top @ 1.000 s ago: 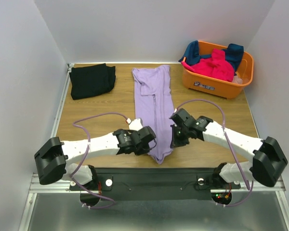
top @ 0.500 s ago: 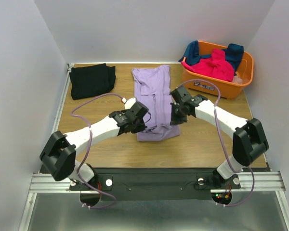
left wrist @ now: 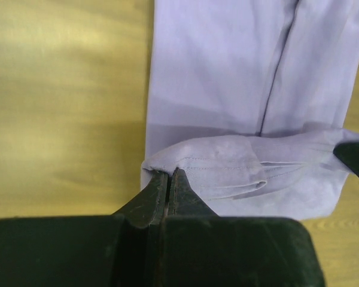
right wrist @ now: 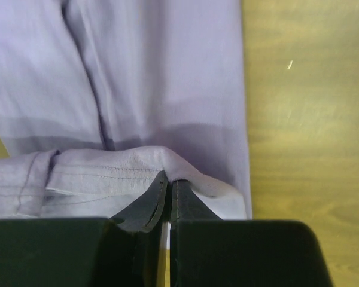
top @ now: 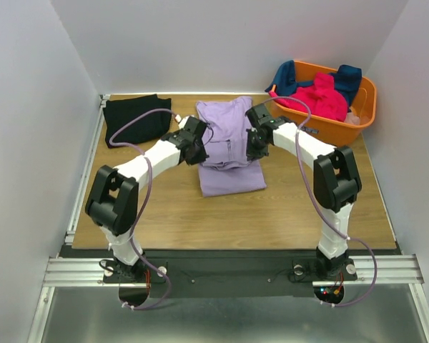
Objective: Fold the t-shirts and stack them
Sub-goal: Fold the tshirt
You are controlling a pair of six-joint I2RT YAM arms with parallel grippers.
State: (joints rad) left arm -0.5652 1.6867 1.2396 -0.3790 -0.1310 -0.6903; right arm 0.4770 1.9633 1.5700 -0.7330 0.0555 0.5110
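The lavender t-shirt (top: 229, 146) lies in the middle of the table, its near end folded up over its far part. My left gripper (top: 200, 146) is shut on the hem's left corner (left wrist: 167, 160). My right gripper (top: 254, 145) is shut on the hem's right corner (right wrist: 173, 164). Both hold the hem just above the shirt's middle. A folded black t-shirt (top: 134, 118) lies at the far left. Hot-pink (top: 316, 96) and teal-blue (top: 347, 77) shirts sit in the orange basket (top: 322, 128).
The orange basket stands at the far right corner of the wooden table (top: 164, 207). White walls close in the left, back and right sides. The right gripper's fingertip (left wrist: 356, 158) shows at the right edge of the left wrist view.
Both grippers have carried the lavender shirt's near hem away from the table's front edge toward the back, folding the shirt over itself. Both arms are now farther out, but still bent.
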